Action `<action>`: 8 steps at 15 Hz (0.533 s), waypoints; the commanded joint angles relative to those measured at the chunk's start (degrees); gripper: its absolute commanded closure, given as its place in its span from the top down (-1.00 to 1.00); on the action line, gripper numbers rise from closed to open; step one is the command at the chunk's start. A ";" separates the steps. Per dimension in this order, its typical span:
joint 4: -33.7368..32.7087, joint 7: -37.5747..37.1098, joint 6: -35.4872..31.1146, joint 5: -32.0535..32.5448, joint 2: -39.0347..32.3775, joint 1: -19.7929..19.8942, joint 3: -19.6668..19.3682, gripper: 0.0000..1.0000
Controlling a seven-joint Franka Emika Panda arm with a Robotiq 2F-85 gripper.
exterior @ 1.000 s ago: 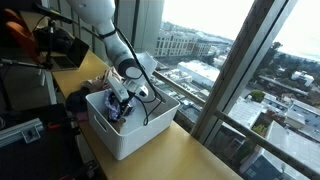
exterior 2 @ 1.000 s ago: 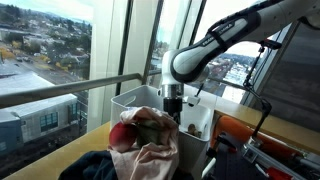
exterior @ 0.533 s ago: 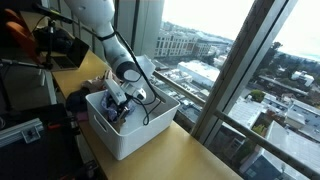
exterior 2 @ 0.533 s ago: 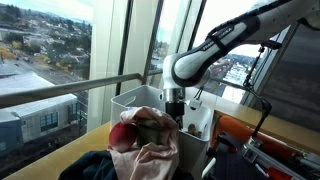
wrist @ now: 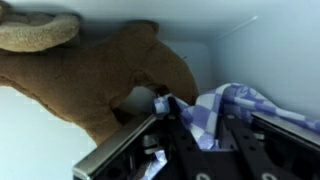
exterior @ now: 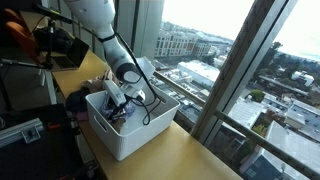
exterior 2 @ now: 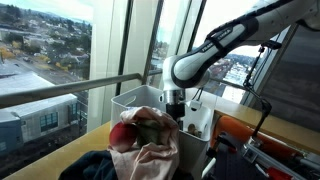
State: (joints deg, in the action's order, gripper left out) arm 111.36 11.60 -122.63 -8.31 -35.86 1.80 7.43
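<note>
Claw (exterior: 118, 108) is reaching down into a white bin (exterior: 128, 142) in an exterior view; the bin is sitting near the window-side edge of the surface (exterior: 195, 158). In an exterior view, the claw (exterior 2: 172, 103) is dipping inside the bin behind a heap of clothes (exterior 2: 145, 140). In the wrist view, a checkered cloth (wrist: 235, 105), blue and white and crumpled, is bunching between the claw's (wrist: 195, 135) fingers and lying against a brown plush toy (wrist: 110, 70) by the bin's wall. Whether the fingers are clamping the cloth, I cannot tell.
</note>
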 commanded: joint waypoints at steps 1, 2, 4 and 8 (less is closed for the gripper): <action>0.49 2.57 3.75 -1.19 2.89 0.83 0.55 -0.96; 1.00 2.70 4.61 -1.30 4.43 0.75 0.70 -0.96; 2.19 2.72 6.54 -1.33 8.53 0.22 1.08 -0.95; 2.48 1.70 10.89 -1.24 16.23 -1.53 1.59 -0.91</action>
State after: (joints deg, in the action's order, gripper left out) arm 111.82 12.81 -115.22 -8.37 -26.87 1.35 8.64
